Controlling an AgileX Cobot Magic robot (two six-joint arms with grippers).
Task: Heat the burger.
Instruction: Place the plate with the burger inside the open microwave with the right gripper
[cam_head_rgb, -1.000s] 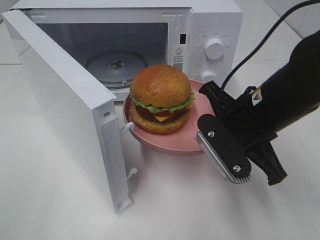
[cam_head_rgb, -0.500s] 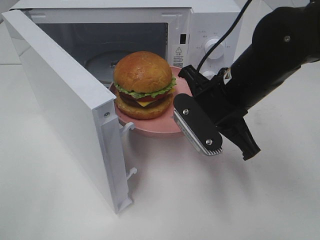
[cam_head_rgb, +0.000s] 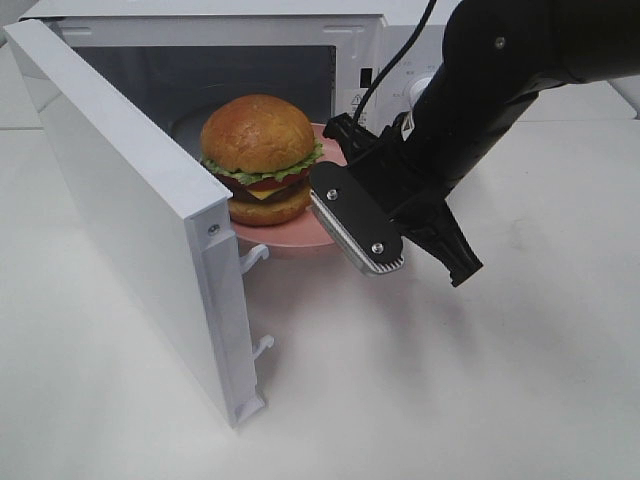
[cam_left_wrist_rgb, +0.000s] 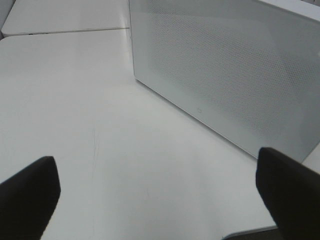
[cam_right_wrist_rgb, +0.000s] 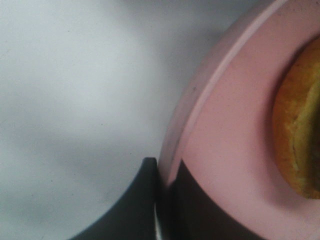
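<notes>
The burger (cam_head_rgb: 260, 155), with a glossy brown bun, lettuce, cheese and patty, sits on a round pink plate (cam_head_rgb: 300, 236). My right gripper (cam_head_rgb: 325, 200) is shut on the plate's right rim and holds it in the air at the mouth of the open microwave (cam_head_rgb: 420, 60). In the right wrist view the black fingertips (cam_right_wrist_rgb: 145, 200) pinch the pink plate (cam_right_wrist_rgb: 225, 150) at its rim, with the burger (cam_right_wrist_rgb: 300, 130) at the frame's edge. My left gripper (cam_left_wrist_rgb: 160, 195) is open, with nothing between its fingers, beside the microwave door (cam_left_wrist_rgb: 225, 75).
The white door (cam_head_rgb: 130, 200) stands swung wide open at the left, its latch hooks close to the plate. The glass turntable (cam_head_rgb: 190, 125) shows behind the burger. Control knobs are partly hidden by the right arm. White table (cam_head_rgb: 400, 400) lies all around.
My right gripper has carried the plate with the burger up and to the left, from in front of the control panel to the microwave's opening. The left gripper has stayed open.
</notes>
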